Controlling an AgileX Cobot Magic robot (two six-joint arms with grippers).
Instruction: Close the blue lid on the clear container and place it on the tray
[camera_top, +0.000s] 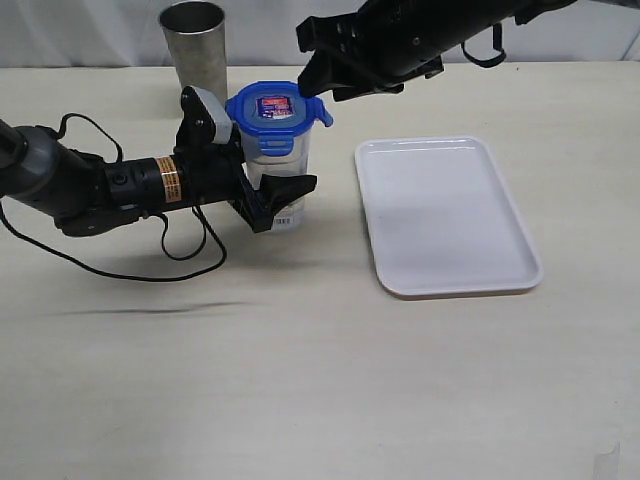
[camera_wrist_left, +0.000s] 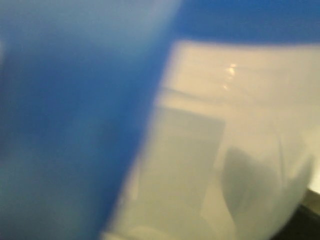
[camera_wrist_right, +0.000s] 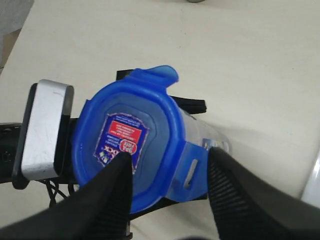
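The clear container (camera_top: 283, 160) stands upright on the table, left of the tray (camera_top: 445, 215). The blue lid (camera_top: 277, 107) sits on top of it, sticker up, with flaps sticking outward. My left gripper (camera_top: 264, 172) comes in from the left and is shut on the container's body. The left wrist view is a close blur of blue lid (camera_wrist_left: 60, 125) and clear container (camera_wrist_left: 225, 125). My right gripper (camera_wrist_right: 170, 167) hovers open just above the lid (camera_wrist_right: 150, 115), its fingers (camera_wrist_right: 240, 195) on either side of one side flap. The container (camera_wrist_right: 207, 136) shows beyond the lid.
A tapered steel cup (camera_top: 194, 45) stands behind the container near the table's back edge. The left arm and its looping black cable (camera_top: 185, 250) lie across the table's left side. Bare tabletop stretches in front of the tray.
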